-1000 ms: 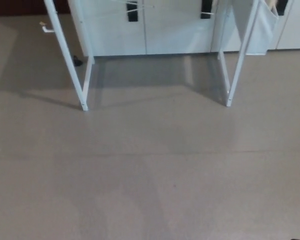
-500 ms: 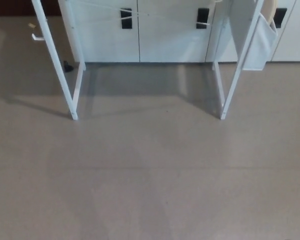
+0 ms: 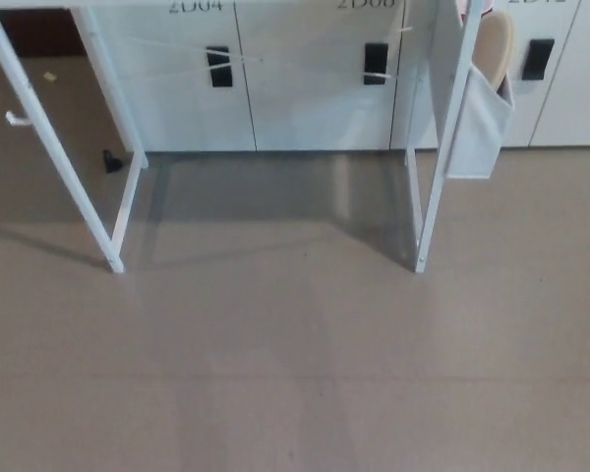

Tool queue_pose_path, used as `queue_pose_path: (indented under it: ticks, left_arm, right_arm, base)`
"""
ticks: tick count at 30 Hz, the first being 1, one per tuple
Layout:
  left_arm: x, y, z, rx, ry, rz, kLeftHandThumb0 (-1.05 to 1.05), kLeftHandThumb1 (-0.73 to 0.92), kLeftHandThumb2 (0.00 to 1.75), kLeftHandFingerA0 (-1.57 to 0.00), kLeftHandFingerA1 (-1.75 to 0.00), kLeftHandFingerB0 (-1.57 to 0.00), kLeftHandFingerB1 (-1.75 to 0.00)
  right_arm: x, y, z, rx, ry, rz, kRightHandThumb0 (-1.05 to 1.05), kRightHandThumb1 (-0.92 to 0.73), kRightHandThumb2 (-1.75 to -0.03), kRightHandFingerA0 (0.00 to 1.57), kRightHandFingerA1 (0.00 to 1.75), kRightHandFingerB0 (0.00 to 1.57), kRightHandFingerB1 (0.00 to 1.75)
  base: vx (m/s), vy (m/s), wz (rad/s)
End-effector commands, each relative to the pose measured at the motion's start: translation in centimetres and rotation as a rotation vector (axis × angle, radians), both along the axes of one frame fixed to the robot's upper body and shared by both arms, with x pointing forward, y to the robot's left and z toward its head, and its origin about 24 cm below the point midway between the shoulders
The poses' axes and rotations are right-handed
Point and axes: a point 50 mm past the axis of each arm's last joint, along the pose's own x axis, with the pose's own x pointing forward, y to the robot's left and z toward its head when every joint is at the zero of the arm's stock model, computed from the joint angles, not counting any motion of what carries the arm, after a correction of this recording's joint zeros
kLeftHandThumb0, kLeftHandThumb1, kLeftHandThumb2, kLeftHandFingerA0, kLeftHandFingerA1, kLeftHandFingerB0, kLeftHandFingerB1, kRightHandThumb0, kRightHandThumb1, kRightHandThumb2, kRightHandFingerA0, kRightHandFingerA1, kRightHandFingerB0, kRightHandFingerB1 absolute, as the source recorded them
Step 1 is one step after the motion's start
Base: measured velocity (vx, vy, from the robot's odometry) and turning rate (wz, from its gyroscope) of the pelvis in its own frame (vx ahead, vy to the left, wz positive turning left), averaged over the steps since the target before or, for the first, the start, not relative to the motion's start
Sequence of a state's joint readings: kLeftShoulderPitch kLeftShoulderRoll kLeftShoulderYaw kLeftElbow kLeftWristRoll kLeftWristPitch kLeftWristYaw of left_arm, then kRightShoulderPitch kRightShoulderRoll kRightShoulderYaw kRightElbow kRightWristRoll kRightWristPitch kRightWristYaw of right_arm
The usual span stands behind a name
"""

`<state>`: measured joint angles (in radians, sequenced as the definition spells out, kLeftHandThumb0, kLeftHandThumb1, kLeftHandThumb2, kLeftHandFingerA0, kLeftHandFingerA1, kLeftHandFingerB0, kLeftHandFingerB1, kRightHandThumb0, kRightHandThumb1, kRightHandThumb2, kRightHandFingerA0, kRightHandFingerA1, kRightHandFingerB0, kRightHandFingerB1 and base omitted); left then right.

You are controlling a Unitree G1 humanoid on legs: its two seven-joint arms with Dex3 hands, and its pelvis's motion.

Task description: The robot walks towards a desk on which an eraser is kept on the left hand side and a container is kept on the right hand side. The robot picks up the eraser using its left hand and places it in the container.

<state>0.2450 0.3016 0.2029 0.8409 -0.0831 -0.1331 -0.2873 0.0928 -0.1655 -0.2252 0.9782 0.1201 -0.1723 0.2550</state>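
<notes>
White desk legs (image 3: 79, 187) stand across the upper half of the frame on a beige floor (image 3: 295, 374), with white cabinets (image 3: 275, 79) behind and a grey pouch (image 3: 477, 123) upper right. Neither hand, eraser nor container shows

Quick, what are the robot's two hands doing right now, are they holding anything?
Left hand: not in view, so it cannot be told.
Right hand: not in view either; floor, white desk legs, cabinets and a pouch show.

Bare floor (image 3: 295, 374) ahead; white desk legs (image 3: 98, 226) flank passage
</notes>
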Motion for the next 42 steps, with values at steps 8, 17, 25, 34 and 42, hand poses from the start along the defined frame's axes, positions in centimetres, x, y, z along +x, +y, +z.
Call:
queue_pose_path:
  ticks: [8,17,25,34,42]
  left_arm:
    - [0.1,0.7,0.4,-0.024,-0.014,0.039,-0.39,0.58,0.57,-0.43,-0.45,-0.31,-0.32]
    - [0.1,1.0,0.5,-0.044,-0.020,0.050,-0.37,0.58,0.57,-0.41,-0.46,-0.28,-0.31]
    - [0.1,1.0,0.5,-0.032,-0.013,0.053,-0.37,0.59,0.58,-0.40,-0.45,-0.28,-0.31]
    - [-0.1,1.2,0.6,-0.019,0.002,0.035,-0.37,0.59,0.58,-0.39,-0.44,-0.28,-0.31]
    - [0.0,1.3,0.7,-0.009,0.025,-0.026,-0.39,0.59,0.57,-0.37,-0.43,-0.31,-0.31]
  right_arm:
    - [-0.4,0.0,0.1,-0.018,-0.020,0.011,-0.16,-0.43,-0.52,0.66,0.69,0.50,0.58]
    - [-0.5,0.2,-0.1,-0.018,-0.015,0.016,-0.14,-0.43,-0.52,0.65,0.67,0.51,0.57]
    - [-0.6,0.3,-0.2,-0.025,-0.011,0.017,-0.14,-0.44,-0.53,0.65,0.67,0.50,0.56]
    - [-1.3,0.4,-0.3,-0.032,0.000,0.017,-0.13,-0.45,-0.53,0.65,0.64,0.50,0.54]
    - [-1.3,0.5,-0.4,-0.027,-0.008,0.009,-0.14,-0.43,-0.52,0.70,0.68,0.52,0.56]
  base:
    - [0.36,0.027,-0.07]
    - [0.41,0.047,-0.03]
    - [0.42,-0.185,0.07]
    - [0.23,-0.059,-0.06]
    - [0.20,0.135,0.01]
